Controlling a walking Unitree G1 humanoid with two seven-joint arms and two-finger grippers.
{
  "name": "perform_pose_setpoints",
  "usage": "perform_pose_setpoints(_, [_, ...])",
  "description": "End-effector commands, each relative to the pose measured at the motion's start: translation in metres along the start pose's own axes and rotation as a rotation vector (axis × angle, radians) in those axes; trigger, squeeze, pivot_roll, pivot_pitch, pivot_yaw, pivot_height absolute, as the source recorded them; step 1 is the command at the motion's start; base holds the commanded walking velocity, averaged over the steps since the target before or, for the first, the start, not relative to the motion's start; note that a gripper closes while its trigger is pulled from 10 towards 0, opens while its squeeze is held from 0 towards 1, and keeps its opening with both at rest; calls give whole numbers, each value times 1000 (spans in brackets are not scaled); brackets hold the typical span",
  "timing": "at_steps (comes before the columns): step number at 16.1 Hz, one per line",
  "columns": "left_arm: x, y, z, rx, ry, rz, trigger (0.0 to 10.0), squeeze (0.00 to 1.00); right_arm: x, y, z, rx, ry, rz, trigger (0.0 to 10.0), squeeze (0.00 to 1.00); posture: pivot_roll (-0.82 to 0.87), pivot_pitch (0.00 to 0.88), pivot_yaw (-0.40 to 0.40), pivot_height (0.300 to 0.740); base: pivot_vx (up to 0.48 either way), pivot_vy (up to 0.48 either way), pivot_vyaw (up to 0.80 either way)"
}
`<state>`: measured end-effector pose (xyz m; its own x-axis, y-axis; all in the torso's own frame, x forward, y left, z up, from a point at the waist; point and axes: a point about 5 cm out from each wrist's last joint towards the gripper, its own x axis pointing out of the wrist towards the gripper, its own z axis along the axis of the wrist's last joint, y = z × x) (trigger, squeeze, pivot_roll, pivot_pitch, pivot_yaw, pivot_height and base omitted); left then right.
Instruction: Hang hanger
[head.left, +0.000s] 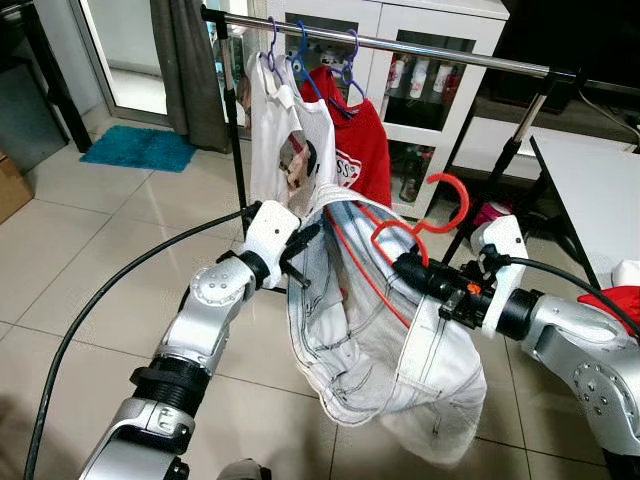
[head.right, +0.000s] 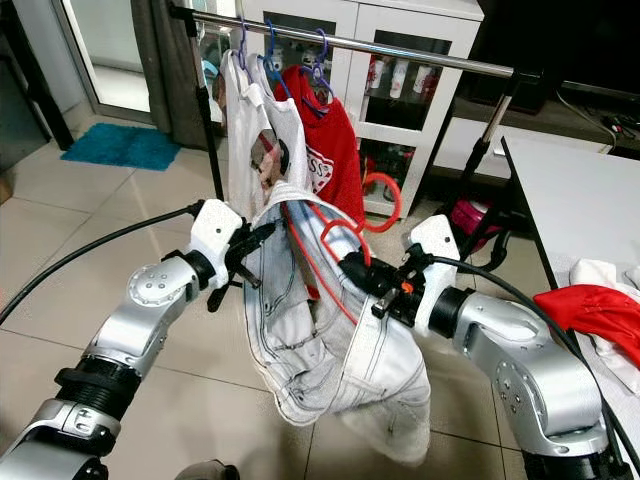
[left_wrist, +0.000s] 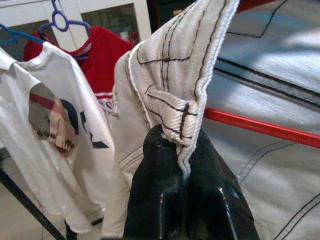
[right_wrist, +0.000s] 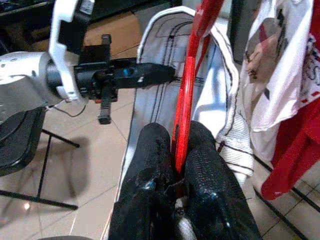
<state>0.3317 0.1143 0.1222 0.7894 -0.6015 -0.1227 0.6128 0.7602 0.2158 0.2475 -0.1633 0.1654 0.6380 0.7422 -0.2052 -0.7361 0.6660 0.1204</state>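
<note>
The rail (head.left: 420, 45) stands far above the sagging white jeans (head.left: 380, 340), so the red hanger (head.left: 440, 215) clamped in the right gripper (head.left: 405, 265) may twist, or the waistband slip from the left gripper's (head.left: 305, 240) pinch.

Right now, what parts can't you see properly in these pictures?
- Red hanger: partly hidden behind the right gripper, both eye views.
- Left gripper: fingertips buried in jeans waistband, left wrist view.
- Rail: out of frame, both wrist views.
- Cabinet bottles: too small to read.
</note>
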Motion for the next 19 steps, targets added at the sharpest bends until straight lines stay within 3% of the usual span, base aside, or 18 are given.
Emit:
perform_pose_setpoints(1, [0, 3, 10, -1, -35, -7, 0, 0, -1, 6, 6, -11, -18, 36, 10000, 0, -75, 0, -52, 740, 0, 0, 0])
perform_pose_setpoints(7, [-20, 15, 28, -78, -96, -157, 0, 0, 2, 7, 3, -23, -5, 8, 10000, 0, -70, 0, -42, 740, 0, 0, 0])
perform_pose_setpoints(10, [-36, 39, 40, -110, -128, -146, 0, 0, -1, 12, -2, -100, 39, 66, 10000, 0, -68, 0, -43, 740, 0, 0, 0])
perform_pose_setpoints(12, [-46, 64, 51, -81, -124, -83, 0, 0, -4, 13, -12, -148, 109, 96, 10000, 0, -61, 0, -45, 740, 0, 0, 0])
perform_pose_setpoints(13, [-48, 69, 52, -69, -113, -64, 0, 0, -4, 13, -14, -159, 126, 98, 10000, 0, -61, 0, -45, 740, 0, 0, 0])
perform_pose_setpoints(14, [-49, 75, 52, -59, -100, -32, 0, 0, -4, 12, -14, -159, 130, 97, 8980, 0, -62, 0, -41, 740, 0, 0, 0])
perform_pose_setpoints(15, [-51, 82, 53, -55, -92, 13, 0, 0, -5, 12, -14, -153, 124, 98, 4000, 0, -64, 0, -40, 740, 0, 0, 0])
perform_pose_setpoints(16, [-52, 87, 53, -56, -88, 41, 0, 0, -6, 12, -13, -144, 114, 106, 0, 0, -63, 0, -39, 740, 0, 0, 0])
perform_pose_setpoints(19, [-50, 102, 65, -89, -123, 123, 0, 0, -13, 17, -16, -130, 123, 167, 0, 0, -62, 0, -37, 740, 0, 0, 0])
